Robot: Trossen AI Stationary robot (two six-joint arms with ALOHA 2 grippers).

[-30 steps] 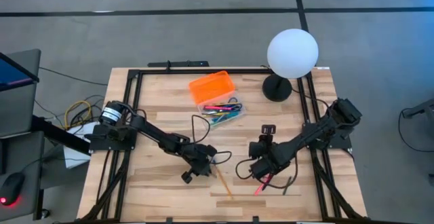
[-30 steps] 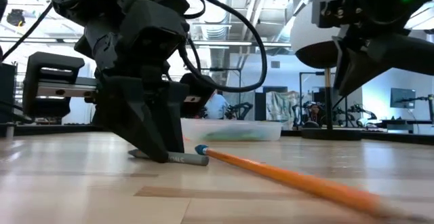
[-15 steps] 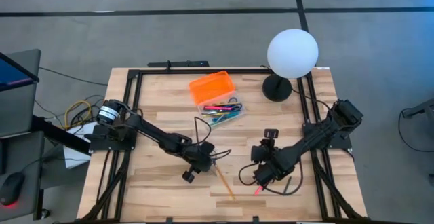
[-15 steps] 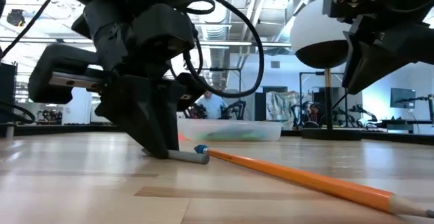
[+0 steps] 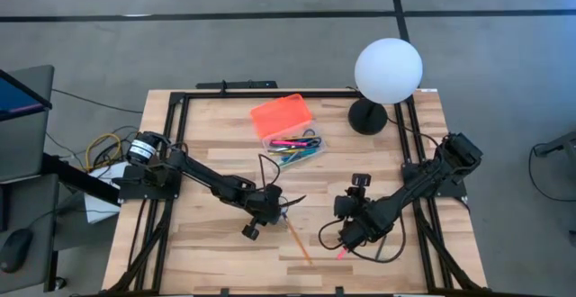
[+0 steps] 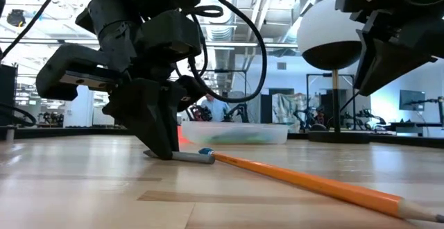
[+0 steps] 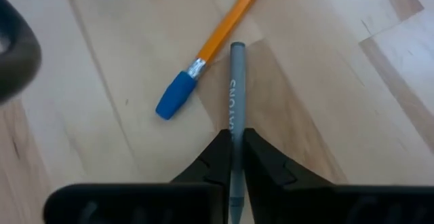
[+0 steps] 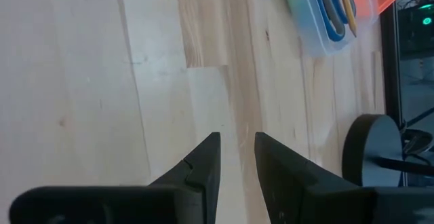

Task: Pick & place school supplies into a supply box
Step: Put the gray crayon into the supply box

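A grey pen (image 7: 236, 88) lies on the wooden table near its middle. My left gripper (image 7: 234, 137) is shut on it; the high view shows this gripper (image 5: 270, 210) left of centre. An orange pencil with a blue eraser cap (image 7: 178, 95) lies beside the pen, touched by nothing. My right gripper (image 8: 237, 141) hangs open above bare wood at the near right (image 5: 349, 232). A pink pen (image 5: 343, 253) lies by it. The supply box (image 5: 295, 149), a clear case holding several supplies, stands at the far middle with its orange lid (image 5: 281, 115) open behind it. My left gripper pinches the grey pen's barrel (image 7: 234, 123) between its two fingers, one finger on each side. The fingers slant steeply down from above (image 6: 161, 149). Most of the pen's length sticks out ahead of them. The pen lies flat on the table (image 6: 195, 157).
A white globe lamp (image 5: 388, 70) on a black foot (image 5: 367, 117) stands at the far right corner. A black frame (image 5: 180, 99) runs along the table's edges. Bare wood lies between the box and the grippers.
My left gripper has tipped more steeply downward, rolled a little, and shut on the grey pen, which stays on the table. My right gripper has drifted slightly toward the table's near edge, still open.
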